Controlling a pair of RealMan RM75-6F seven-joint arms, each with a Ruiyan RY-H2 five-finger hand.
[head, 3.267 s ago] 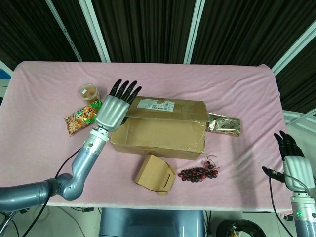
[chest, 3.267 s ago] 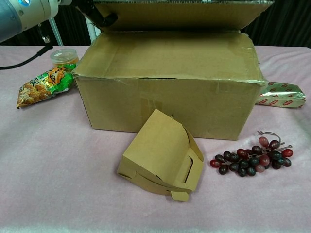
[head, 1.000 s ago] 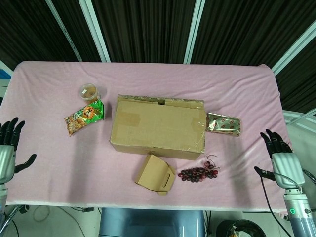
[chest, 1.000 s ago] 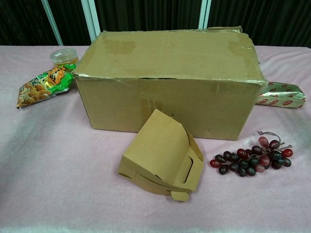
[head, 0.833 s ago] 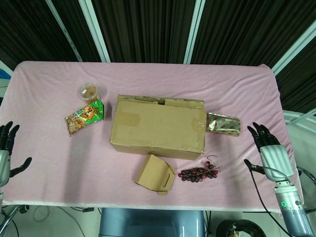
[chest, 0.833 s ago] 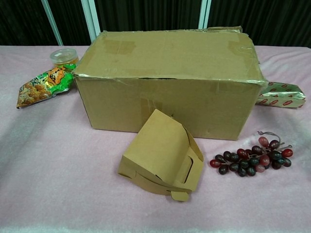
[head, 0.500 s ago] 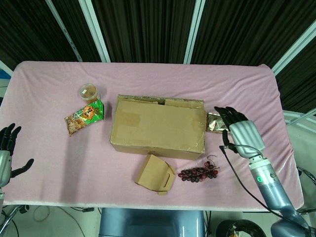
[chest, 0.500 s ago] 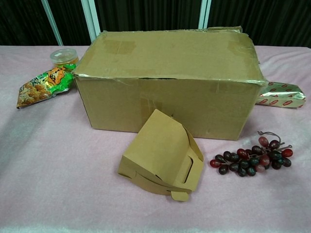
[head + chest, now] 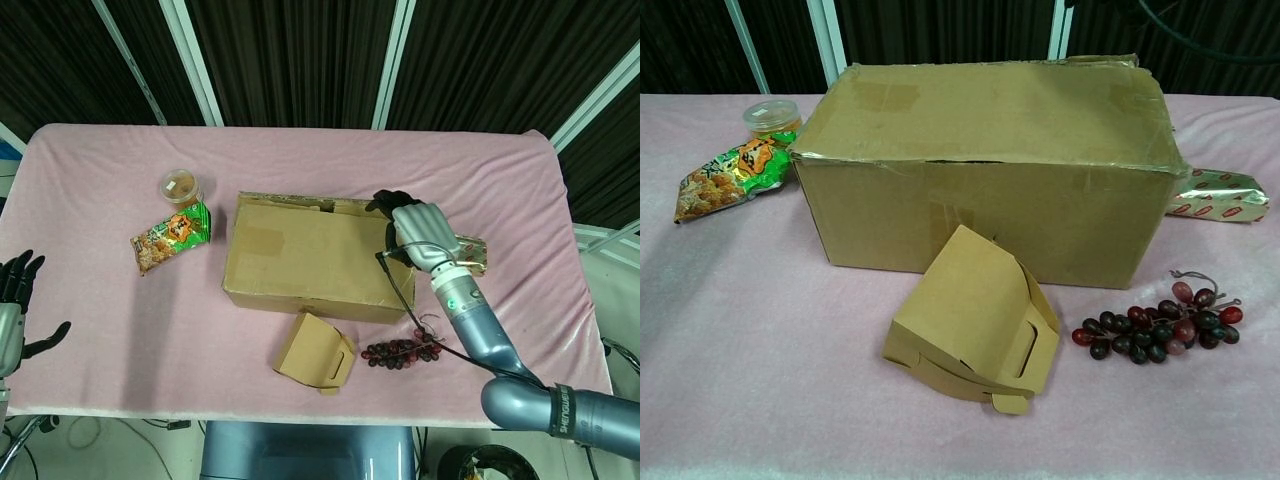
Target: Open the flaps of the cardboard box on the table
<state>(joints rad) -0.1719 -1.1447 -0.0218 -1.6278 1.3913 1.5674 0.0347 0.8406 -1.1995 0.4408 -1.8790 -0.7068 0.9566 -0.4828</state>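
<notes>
The cardboard box (image 9: 318,256) lies in the middle of the pink table with its near top flap down flat and its far flap hanging down behind; the chest view shows the box (image 9: 985,170) from the front. My right hand (image 9: 416,226) hovers over the box's far right corner. Its dark fingers (image 9: 388,202) bend toward the far edge of the top flap, and I cannot tell whether they touch it. Only its cable shows at the top of the chest view. My left hand (image 9: 13,302) hangs off the table's left edge, fingers spread and holding nothing.
A small kraft carton (image 9: 315,351) and a bunch of dark grapes (image 9: 402,350) lie in front of the box. A green snack bag (image 9: 172,237) and a lidded jar (image 9: 180,186) sit to its left. A foil packet (image 9: 474,252) lies to its right.
The far flap, lifted by my left hand 3.3 s ago, now hangs down behind the box and that hand has withdrawn to the left. My right hand has swung in from the table's right edge to the box's far right corner.
</notes>
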